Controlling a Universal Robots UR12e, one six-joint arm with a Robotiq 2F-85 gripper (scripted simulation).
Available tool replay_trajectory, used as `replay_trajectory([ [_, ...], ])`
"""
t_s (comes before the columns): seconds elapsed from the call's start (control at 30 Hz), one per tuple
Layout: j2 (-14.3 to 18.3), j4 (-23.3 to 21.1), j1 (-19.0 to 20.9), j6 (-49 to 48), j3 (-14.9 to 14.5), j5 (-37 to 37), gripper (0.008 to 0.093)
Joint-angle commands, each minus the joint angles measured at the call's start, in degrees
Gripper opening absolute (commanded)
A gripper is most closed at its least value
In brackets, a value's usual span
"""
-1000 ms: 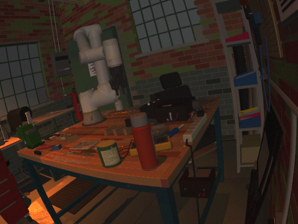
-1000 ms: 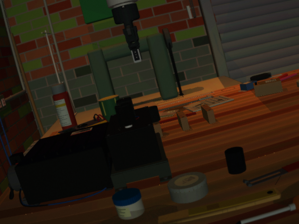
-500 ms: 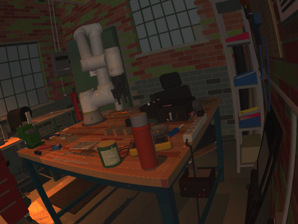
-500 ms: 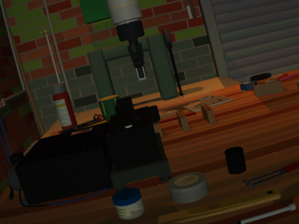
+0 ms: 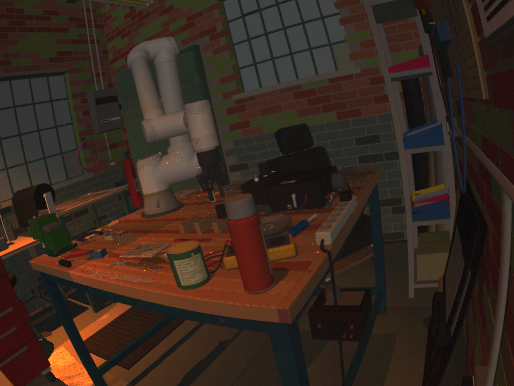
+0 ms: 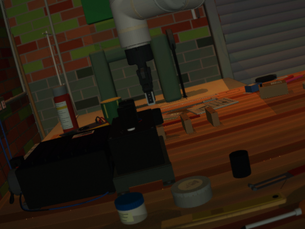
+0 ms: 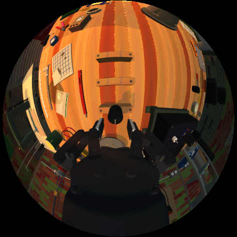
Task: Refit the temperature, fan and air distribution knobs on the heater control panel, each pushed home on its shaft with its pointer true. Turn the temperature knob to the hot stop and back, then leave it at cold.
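Observation:
The heater control panel (image 6: pixel 138 145) is a dark box whose face is mostly hidden in shadow; in the wrist camera its face (image 7: pixel 172 130) shows a bare white shaft (image 7: pixel 174 140). A black knob (image 7: pixel 115 115) with a white pointer line rests on top of the nearest wooden block (image 7: pixel 115 106), and from the second side camera it (image 6: pixel 157 115) sits just behind the panel. My gripper (image 7: pixel 115 126) (image 6: pixel 149 98) (image 5: pixel 214 192) hangs above that knob, open and empty. Another black cylinder (image 6: pixel 239 164) stands on the bench further off.
A green tin (image 5: pixel 188 264) and a red flask (image 5: pixel 248 244) stand at the bench's front. Two more wooden blocks (image 7: pixel 114 57) lie beyond the knob. A tape roll (image 6: pixel 191 191), a blue-lidded jar (image 6: pixel 130 207), a black case (image 6: pixel 61 167) and papers (image 7: pixel 62 62) crowd the bench.

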Motion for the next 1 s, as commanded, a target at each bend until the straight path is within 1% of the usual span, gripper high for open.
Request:
replay_trajectory([
  [0.0,0.22,-0.39,0.0,0.0,0.05,0.0,0.056],
  [0.3,2.0,-2.95,0.0,0.0,0.8,0.0,0.056],
  [0.97,3.08,-4.41,0.0,0.0,1.22,0.0,0.056],
])
